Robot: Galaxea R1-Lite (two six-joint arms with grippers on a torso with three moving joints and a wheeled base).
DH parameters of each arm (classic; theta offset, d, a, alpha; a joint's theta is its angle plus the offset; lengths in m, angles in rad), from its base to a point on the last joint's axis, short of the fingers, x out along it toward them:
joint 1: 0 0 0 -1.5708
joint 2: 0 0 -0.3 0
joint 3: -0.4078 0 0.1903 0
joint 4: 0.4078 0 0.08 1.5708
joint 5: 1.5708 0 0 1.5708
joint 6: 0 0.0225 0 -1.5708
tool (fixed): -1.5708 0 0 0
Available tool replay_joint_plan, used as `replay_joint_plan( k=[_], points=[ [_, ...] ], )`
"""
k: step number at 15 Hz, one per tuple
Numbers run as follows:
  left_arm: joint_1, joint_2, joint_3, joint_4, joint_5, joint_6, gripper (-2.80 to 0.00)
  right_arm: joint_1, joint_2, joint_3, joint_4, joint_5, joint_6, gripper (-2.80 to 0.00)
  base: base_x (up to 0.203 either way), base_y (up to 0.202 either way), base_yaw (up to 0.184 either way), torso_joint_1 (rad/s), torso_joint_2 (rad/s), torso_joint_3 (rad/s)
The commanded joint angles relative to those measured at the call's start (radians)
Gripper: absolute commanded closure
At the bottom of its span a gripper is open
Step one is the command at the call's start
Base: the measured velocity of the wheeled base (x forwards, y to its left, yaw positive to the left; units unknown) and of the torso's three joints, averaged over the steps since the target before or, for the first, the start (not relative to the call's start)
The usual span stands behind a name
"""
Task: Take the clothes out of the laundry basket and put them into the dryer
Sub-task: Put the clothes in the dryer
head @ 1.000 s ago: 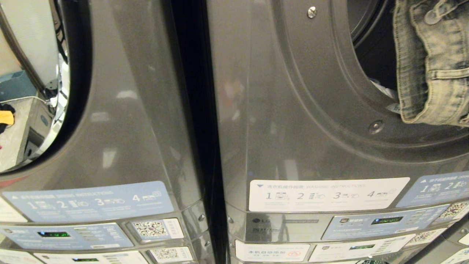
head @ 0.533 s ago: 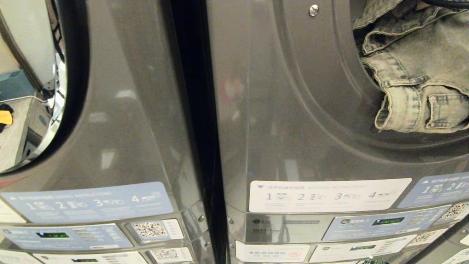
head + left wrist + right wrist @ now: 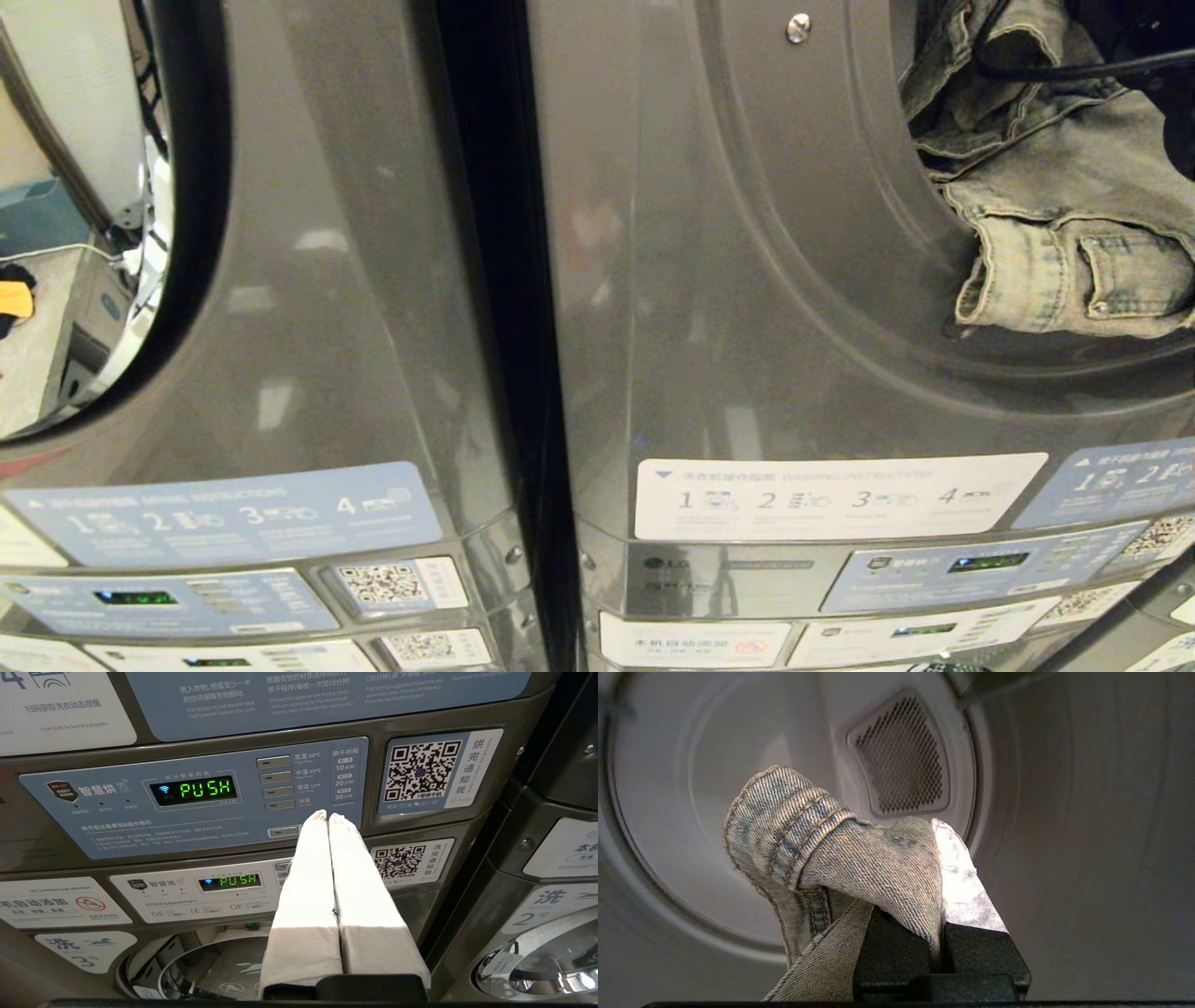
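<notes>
One pair of jeans (image 3: 1055, 224) hangs over the dryer's (image 3: 747, 280) door rim, pinched tight in the right pincer (image 3: 936, 877), so push deep inside before letting go.

The right gripper (image 3: 936, 877) is clamped tight with its arm at two o'clock in the head view, while the idle left gripper (image 3: 327, 815) has its fingers pressed together.

Two long tapering fingers (image 3: 327, 891) of the left gripper (image 3: 326, 815) are wrapped in pale grey-white cloth and seated in a black base. The right gripper (image 3: 941, 868) has the same black block base. A black cable (image 3: 1074, 67) is seen above the dryer opening's rim (image 3: 840, 233).
</notes>
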Motion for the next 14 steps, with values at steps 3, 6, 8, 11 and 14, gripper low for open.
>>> replay_joint_plan(
  k=[3,6,8,11,14],
  points=[
    [0.000,0.001,0.002,-0.001,0.002,-0.004,0.00,-0.005,0.005,0.006,0.015,0.009,-0.021,0.00,0.000,0.000,0.000,0.000,0.00,0.000],
    [0.000,0.001,0.002,-0.001,0.002,-0.004,0.00,-0.006,0.014,-0.001,0.017,0.023,-0.020,-2.80,0.000,0.000,0.000,0.000,0.00,0.000],
    [0.000,0.001,0.002,-0.001,0.002,-0.004,0.00,-0.006,0.008,0.006,0.022,0.043,-0.021,-2.80,0.000,0.000,0.000,0.000,0.00,0.000],
    [0.000,0.001,0.002,0.001,0.002,-0.004,0.00,-0.009,-0.001,0.039,0.062,0.041,-0.019,-2.80,0.000,0.000,0.000,0.000,0.00,0.000],
    [0.000,0.001,0.002,-0.001,0.002,-0.005,0.00,-0.011,-0.048,0.086,0.147,0.043,-0.009,-2.80,0.000,0.000,0.000,0.000,0.00,0.000]
  ],
)
